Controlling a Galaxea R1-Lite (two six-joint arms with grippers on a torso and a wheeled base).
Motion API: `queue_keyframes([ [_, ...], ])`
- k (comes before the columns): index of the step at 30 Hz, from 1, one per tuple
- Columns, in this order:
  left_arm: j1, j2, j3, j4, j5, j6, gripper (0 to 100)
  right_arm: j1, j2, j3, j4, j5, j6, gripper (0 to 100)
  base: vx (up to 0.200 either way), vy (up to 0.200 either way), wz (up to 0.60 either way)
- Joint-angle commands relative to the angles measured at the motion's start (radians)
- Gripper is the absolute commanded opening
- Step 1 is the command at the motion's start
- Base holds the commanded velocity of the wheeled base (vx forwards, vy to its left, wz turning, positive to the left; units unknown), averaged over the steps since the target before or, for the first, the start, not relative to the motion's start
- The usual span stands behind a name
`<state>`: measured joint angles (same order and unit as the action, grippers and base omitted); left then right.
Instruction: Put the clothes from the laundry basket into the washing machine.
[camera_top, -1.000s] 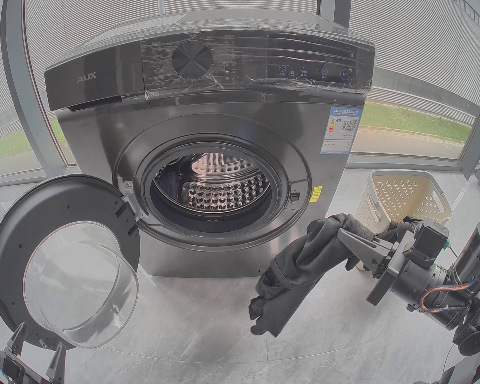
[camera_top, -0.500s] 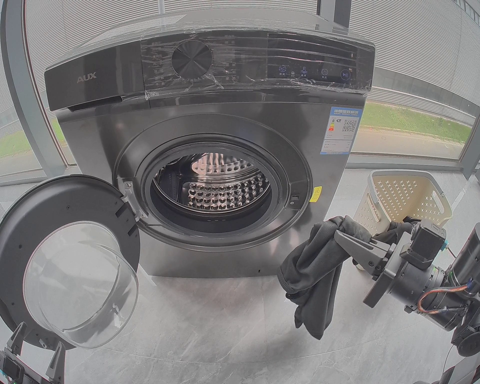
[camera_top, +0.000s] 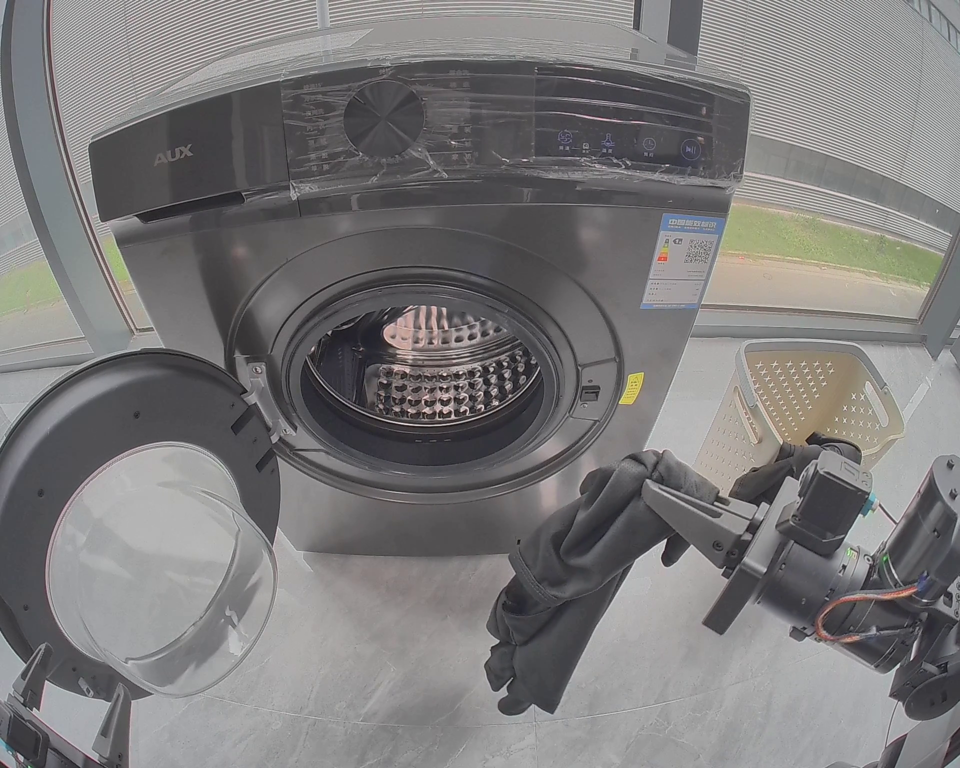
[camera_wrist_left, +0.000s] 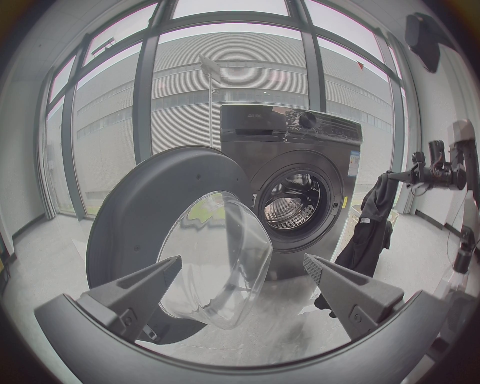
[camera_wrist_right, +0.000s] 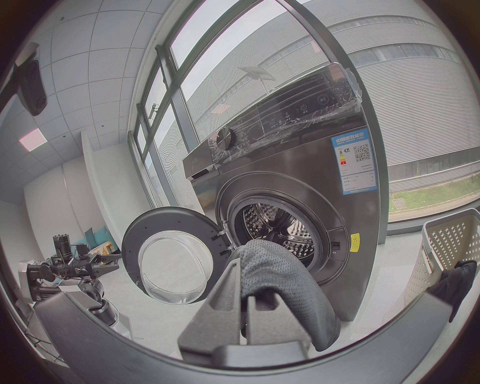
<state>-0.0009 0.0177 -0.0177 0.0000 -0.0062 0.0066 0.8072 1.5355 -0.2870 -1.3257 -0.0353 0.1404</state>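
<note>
— Grey tiled floor (camera_top: 400, 640), tall windows (camera_top: 850, 120) behind. What does the cloth look like?

— It's one dark grey garment (camera_top: 570, 560). The right wrist view shows a fine mesh weave, and it is bunched into long hanging folds with a pale tag (camera_wrist_left: 364, 220) on one of them. Its upper fold is draped over the right gripper (camera_top: 655, 492), whose fingers are pressed together on it.

— Where is it hanging?

— In the air, before the lower right front of the washing machine (camera_top: 430, 230). That puts it between the open drum (camera_top: 440, 385) and the cream laundry basket (camera_top: 810, 400), outside both.

— And the machine itself?

— Its door (camera_top: 130, 520) is swung wide to the left, and the drum's perforated steel wall is in plain view.

— The other arm?

— The left gripper (camera_wrist_left: 241, 259) sits low near that door with its fingers spread wide apart.

— Anything you can't make out?

— The garment's lowest end is close to the floor, but I cannot tell whether it touches. In the left wrist view a finger covers that end. A second dark cloth (camera_wrist_right: 457, 280) lies over the basket's near rim. In the head view the right arm's wrist hides most of it, so I cannot tell whether it joins the held garment. The basket's own wall hides its bottom.
</note>
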Motion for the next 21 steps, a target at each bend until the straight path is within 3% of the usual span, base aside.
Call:
queue_keyframes([
  [1,0.002,-0.018,0.018,-0.002,-0.009,0.049,100,0.03,0.041,-0.017,-0.004,-0.005,0.002,0,0.0,0.0,0.0],
  [6,0.001,-0.018,0.018,-0.003,-0.02,0.049,100,0.056,0.049,-0.069,-0.004,-0.009,0.047,0,0.0,0.0,0.0],
  [15,0.001,-0.018,0.018,-0.005,-0.021,0.046,100,0.072,0.069,-0.115,-0.006,-0.046,0.048,0,0.0,0.0,0.0],
  [16,0.004,-0.018,-0.001,-0.025,-0.014,0.032,100,0.072,0.074,-0.116,-0.007,-0.046,0.048,0,0.0,0.0,0.0],
  [18,0.009,0.018,-0.163,-0.091,-0.026,0.006,100,0.073,0.08,-0.113,-0.012,-0.048,0.047,0,0.0,0.0,0.0],
  [19,0.01,0.027,-0.176,-0.095,-0.026,0.001,100,0.073,0.08,-0.113,-0.013,-0.048,0.047,0,0.0,0.0,0.0],
  [20,-0.005,0.136,-0.304,-0.08,-0.029,-0.014,100,0.078,0.087,-0.118,-0.023,-0.046,0.045,0,0.0,0.0,0.0],
  [21,-0.01,0.173,-0.329,-0.052,-0.037,-0.011,100,0.079,0.103,-0.129,-0.026,-0.046,0.045,0,0.0,0.0,0.0],
])
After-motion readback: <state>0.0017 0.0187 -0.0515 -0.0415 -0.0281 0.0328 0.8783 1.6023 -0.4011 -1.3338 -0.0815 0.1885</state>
